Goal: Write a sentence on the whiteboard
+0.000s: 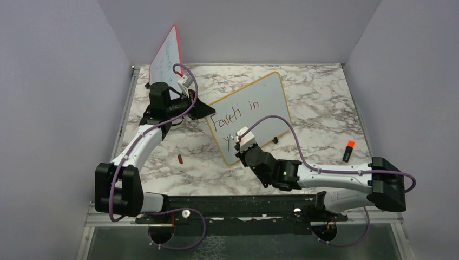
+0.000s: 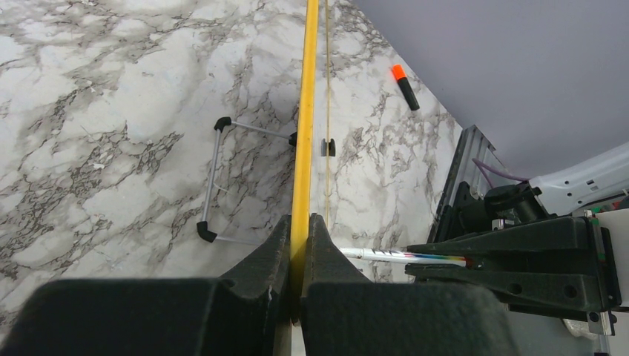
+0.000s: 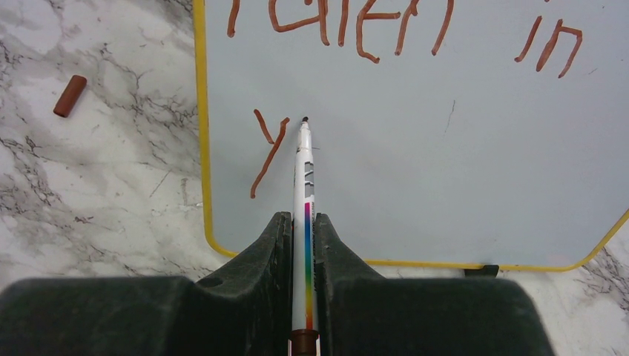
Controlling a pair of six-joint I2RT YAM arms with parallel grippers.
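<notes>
The whiteboard [image 1: 265, 103] with a yellow-orange frame stands tilted on the marble table. Dark red writing on it reads "Faith in" [image 1: 234, 115], with a "y" [image 3: 268, 152] started on the second line. My left gripper [image 1: 204, 110] is shut on the board's left edge; the left wrist view shows its frame [image 2: 303, 148] edge-on between the jaws. My right gripper [image 1: 242, 142] is shut on a white marker [image 3: 303, 185] with a rainbow stripe. The marker's tip touches the board just right of the "y". The marker also shows in the left wrist view [image 2: 400, 256].
A red-pink-framed board [image 1: 166, 57] with faint green-blue writing leans at the back left. A dark red marker cap [image 1: 179, 158] lies on the table left of the whiteboard. A black marker with an orange cap [image 1: 348, 151] lies at the right. The whiteboard's wire stand [image 2: 215, 178] rests behind it.
</notes>
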